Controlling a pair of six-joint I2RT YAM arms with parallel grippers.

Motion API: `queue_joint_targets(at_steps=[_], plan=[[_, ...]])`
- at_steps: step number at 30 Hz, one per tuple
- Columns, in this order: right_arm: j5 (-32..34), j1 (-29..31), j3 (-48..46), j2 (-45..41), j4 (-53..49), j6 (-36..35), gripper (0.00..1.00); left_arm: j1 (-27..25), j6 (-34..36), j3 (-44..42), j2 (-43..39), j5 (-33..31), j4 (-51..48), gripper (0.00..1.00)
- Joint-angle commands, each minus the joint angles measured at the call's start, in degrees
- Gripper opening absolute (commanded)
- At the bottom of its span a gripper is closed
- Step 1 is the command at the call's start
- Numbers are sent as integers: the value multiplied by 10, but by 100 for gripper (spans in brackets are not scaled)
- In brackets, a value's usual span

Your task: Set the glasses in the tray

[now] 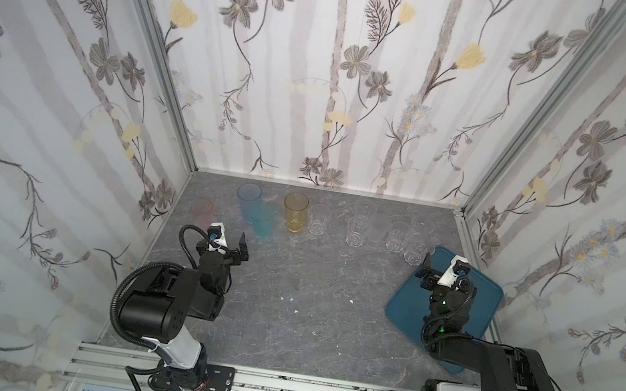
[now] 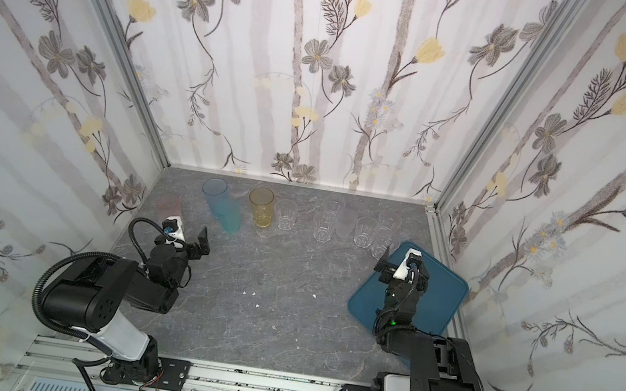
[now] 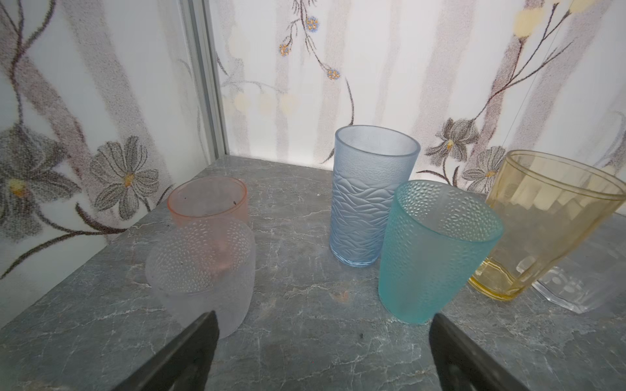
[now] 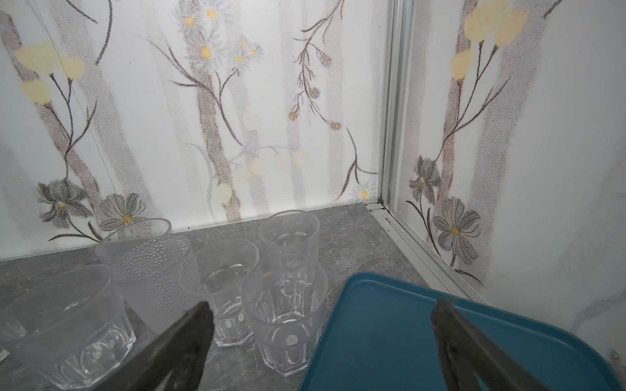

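The glasses stand upright in a row along the back of the grey table: pink, light blue, teal, amber, then several clear ones. The teal-blue tray lies at the right with no glass in it. My left gripper is open just short of the teal glass and a frosted glass, touching neither. Over the tray's far corner my right gripper is open and holds nothing. A clear faceted glass stands just beyond it, beside the tray's edge.
Flowered walls close in the table on the left, back and right; a metal corner post rises behind the tray. A few small white scraps lie mid-table. An aluminium rail carrying both arm bases runs along the front edge.
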Motion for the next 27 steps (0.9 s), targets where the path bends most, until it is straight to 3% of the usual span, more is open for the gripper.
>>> queue_joint_targets(at_steps=[1, 7, 27], plan=[[-4, -1, 5, 2, 6, -7, 100, 11, -2, 4, -1, 20, 16, 100], [-4, 0, 4, 2, 6, -7, 100, 12, -18, 3, -1, -13, 16, 100], [-4, 0, 5, 1, 5, -7, 100, 12, -16, 3, -1, -9, 16, 100]])
